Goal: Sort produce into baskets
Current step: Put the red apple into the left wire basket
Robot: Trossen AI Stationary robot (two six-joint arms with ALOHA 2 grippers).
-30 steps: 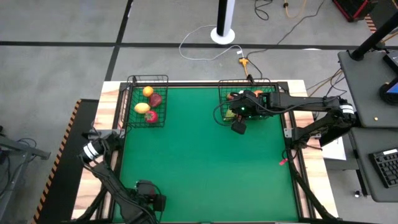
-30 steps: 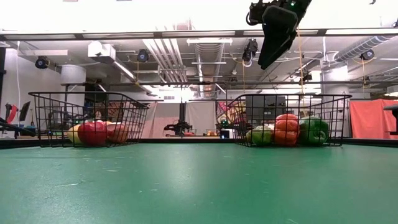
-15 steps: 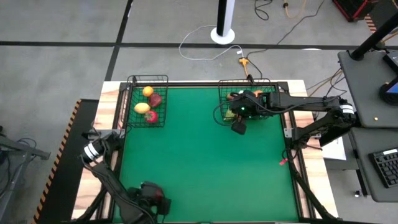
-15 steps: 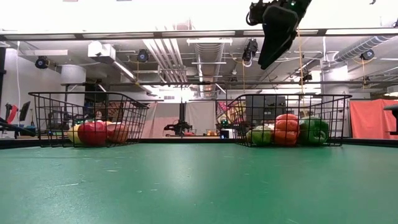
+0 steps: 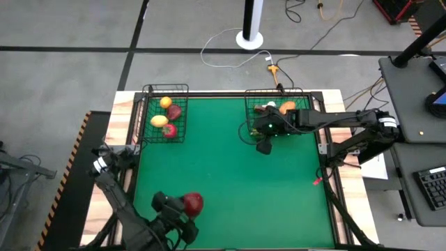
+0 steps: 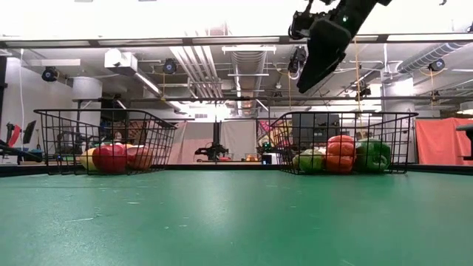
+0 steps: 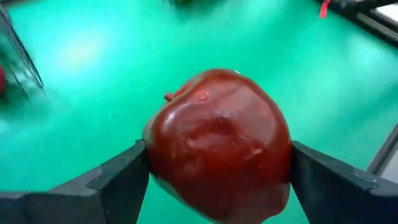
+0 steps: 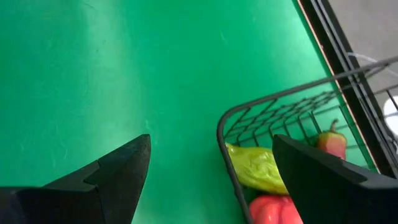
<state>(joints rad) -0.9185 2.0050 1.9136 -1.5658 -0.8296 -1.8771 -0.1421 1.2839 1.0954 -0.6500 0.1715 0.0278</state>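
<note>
Dark-red apple [image 7: 217,146] sat clamped in the left gripper [image 5: 182,211] near the bench's [image 5: 230,181] front-left edge, well apart from both baskets. Right gripper [image 5: 263,145] hung w/ jaws wide & empty over the front rim of the right basket [image 5: 248,110], which held green, orange & red veg. Left basket [image 5: 165,113] held yellow & red fruit, so apple prob. belongs there.

Risks, as I judged: fingers met the apple only at its sides, so a fast swing could've let the smooth round skin slip & the apple roll off the bench edge. Release too low could've snagged the wire rim.
</note>
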